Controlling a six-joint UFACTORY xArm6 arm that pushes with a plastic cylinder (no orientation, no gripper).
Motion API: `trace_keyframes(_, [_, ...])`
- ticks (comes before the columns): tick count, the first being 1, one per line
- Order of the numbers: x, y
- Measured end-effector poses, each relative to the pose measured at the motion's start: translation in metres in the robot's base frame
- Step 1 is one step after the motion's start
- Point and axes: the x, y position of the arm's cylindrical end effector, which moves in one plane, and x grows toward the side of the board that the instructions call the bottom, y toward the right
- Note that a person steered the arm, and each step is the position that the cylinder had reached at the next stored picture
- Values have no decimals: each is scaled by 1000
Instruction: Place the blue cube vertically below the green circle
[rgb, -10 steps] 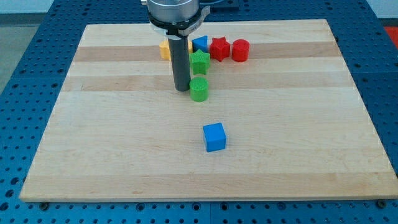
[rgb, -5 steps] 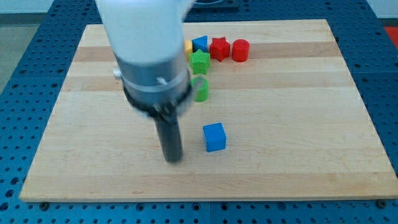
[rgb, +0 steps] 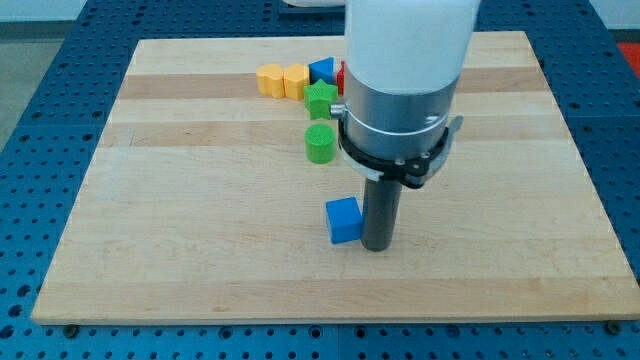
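Observation:
The blue cube (rgb: 344, 221) lies on the wooden board (rgb: 180, 220), a little below the board's middle. The green circle (rgb: 319, 144) stands above it and slightly to the view's left, with a gap between them. My tip (rgb: 376, 245) is down on the board right beside the blue cube's right side, touching it or nearly so. The arm's white and grey body covers the area above and to the right of the cube.
A cluster sits near the view's top: two yellow blocks (rgb: 281, 79), a blue block (rgb: 322, 70), a green star-like block (rgb: 320, 100) and a red block (rgb: 341, 76) mostly hidden behind the arm. The board's bottom edge (rgb: 320, 318) lies below the cube.
My tip has swept from beside the green circle down to the cube's left, then round to its right side. The blue cube and green circle have barely moved.

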Motion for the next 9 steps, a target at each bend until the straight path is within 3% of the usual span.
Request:
trace_keyframes(4, [-51, 3])
trace_keyframes(5, [5, 33])
trace_keyframes(6, [17, 30])
trace_keyframes(9, [-10, -34])
